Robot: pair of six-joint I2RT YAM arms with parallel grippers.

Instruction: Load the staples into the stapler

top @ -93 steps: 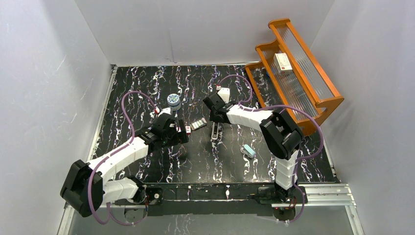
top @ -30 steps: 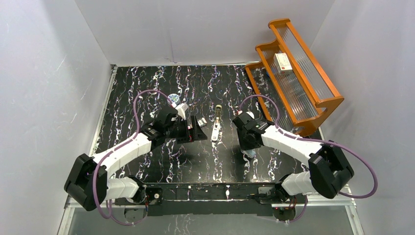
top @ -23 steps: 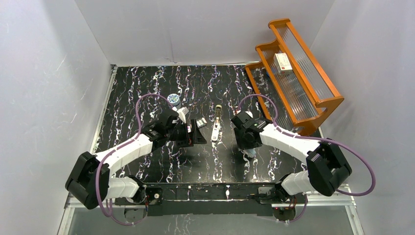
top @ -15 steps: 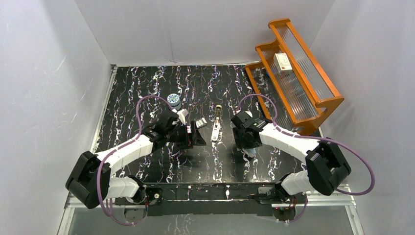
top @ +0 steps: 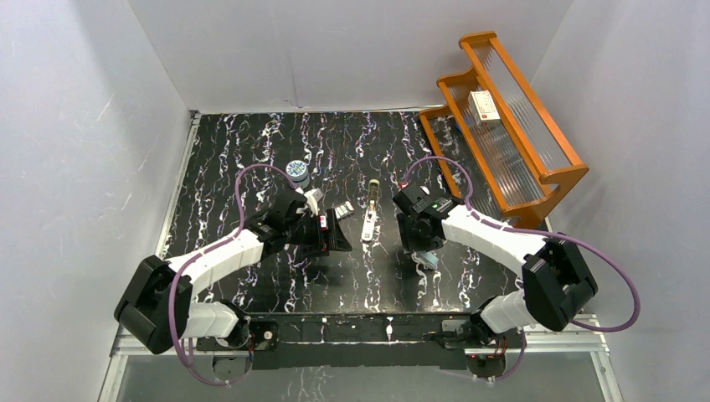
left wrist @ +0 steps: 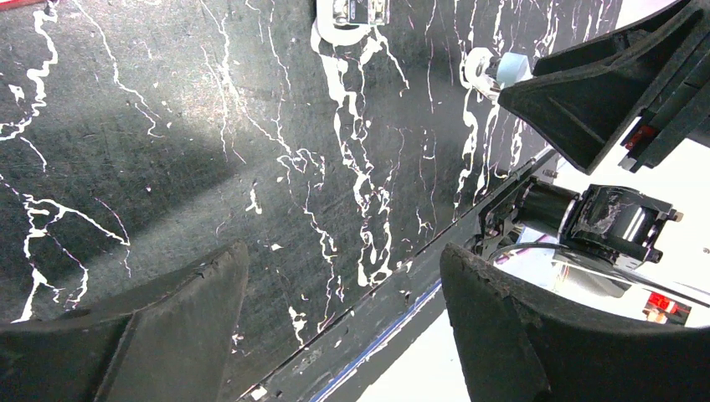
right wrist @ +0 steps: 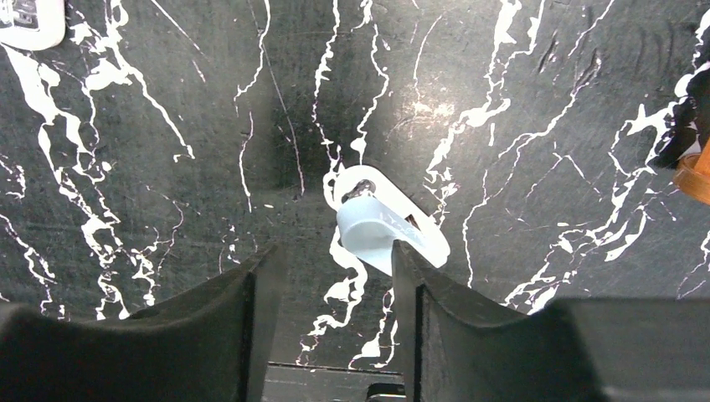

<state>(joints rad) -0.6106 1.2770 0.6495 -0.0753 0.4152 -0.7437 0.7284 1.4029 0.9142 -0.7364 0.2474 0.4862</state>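
The cream stapler (top: 369, 219) lies open in the middle of the mat, its end showing at the top edge of the left wrist view (left wrist: 360, 10) and in the top left corner of the right wrist view (right wrist: 29, 21). The staples (top: 342, 209) sit in their small grey tray just left of it. My left gripper (top: 335, 233) (left wrist: 343, 255) hovers beside and slightly nearer than the tray, open, with only mat between its fingers. My right gripper (top: 414, 243) (right wrist: 333, 255) is right of the stapler, open and holding nothing.
A short light blue stapler (top: 427, 258) (right wrist: 381, 226) (left wrist: 511, 65) lies just under my right gripper. A round blue-and-white tin (top: 296, 170) stands behind the left arm. An orange wooden rack (top: 511, 126) with a white box (top: 484, 105) fills the far right.
My right gripper has moved right and nearer, and its jaws have changed width. The left arm has nudged slightly right. Stapler and staples have not moved.
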